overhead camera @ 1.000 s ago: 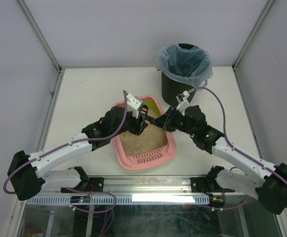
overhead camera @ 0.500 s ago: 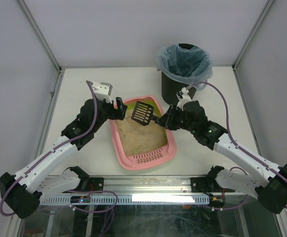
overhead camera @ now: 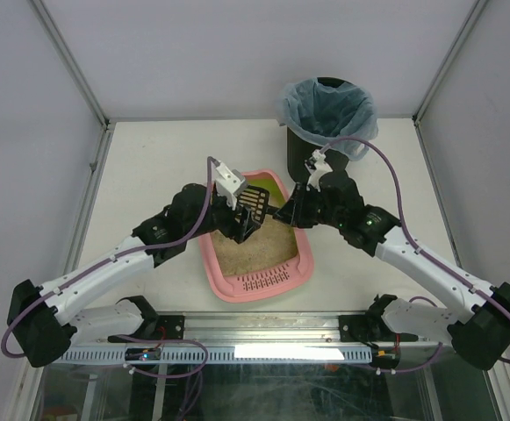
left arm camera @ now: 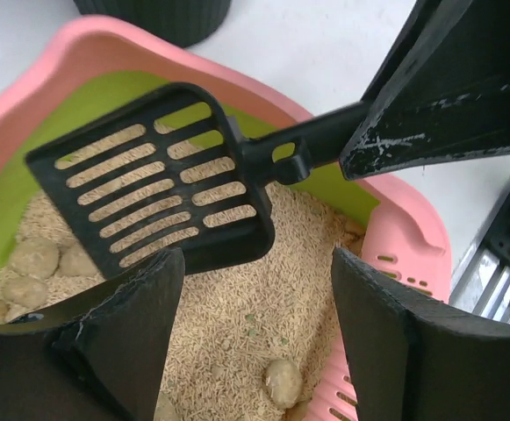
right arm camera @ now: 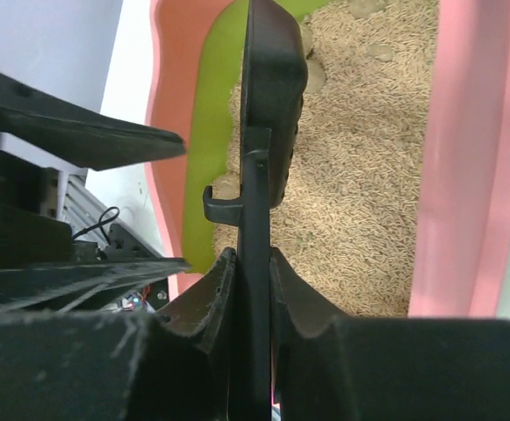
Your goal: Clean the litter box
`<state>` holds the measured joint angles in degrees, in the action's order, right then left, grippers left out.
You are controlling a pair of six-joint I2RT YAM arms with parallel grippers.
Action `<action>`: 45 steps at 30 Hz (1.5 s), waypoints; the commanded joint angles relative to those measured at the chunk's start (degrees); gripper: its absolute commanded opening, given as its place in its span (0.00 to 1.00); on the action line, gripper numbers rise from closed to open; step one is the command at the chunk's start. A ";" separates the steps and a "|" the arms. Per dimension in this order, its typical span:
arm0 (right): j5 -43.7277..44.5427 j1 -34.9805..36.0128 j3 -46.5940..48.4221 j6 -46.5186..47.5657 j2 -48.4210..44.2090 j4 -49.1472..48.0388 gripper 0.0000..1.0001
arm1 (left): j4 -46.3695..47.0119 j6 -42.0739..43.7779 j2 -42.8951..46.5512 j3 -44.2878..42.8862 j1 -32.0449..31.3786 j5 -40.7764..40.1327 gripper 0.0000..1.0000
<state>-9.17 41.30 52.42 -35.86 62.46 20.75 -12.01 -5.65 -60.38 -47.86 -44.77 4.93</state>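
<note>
The pink litter box (overhead camera: 211, 263) with its lime-green inner wall sits between the two arms, holding beige litter (left arm camera: 263, 307) and pale clumps (left arm camera: 283, 381). My right gripper (right arm camera: 255, 263) is shut on the handle of the black slotted scoop (overhead camera: 255, 200), holding the scoop head (left arm camera: 149, 193) well above the litter at the box's far end. My left gripper (left arm camera: 253, 263) hovers over the litter right beside the scoop head, open, with nothing between its fingers (left arm camera: 395, 333). The scoop (right arm camera: 272, 88) looks empty.
A black bin (overhead camera: 329, 123) lined with a pale blue bag stands just behind the box's far right corner. The slotted grille end of the box (overhead camera: 263, 282) faces the arm bases. The enclosure's frame and walls border the table.
My left gripper opened, swung out to the left of the box, then came back over the litter beside the scoop. The right gripper kept hold of the scoop and shifted it slightly.
</note>
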 commanded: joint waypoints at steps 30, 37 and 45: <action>7.80 1.48 -9.12 -8.24 -4.55 -28.21 0.52 | 4.48 -7.26 -9.06 -3.58 -1.30 0.22 0.00; 16.79 5.81 -11.54 -9.86 -4.06 -34.25 0.53 | 4.89 -9.64 -8.57 -3.16 -0.13 -1.33 0.00; 24.00 10.10 -11.16 -11.36 -1.57 -34.50 0.49 | 4.89 -10.87 -8.35 -3.24 1.43 -1.31 0.00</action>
<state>7.57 49.45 40.73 -45.69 59.83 -9.65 -10.66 -14.70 -69.49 -49.41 -44.34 4.38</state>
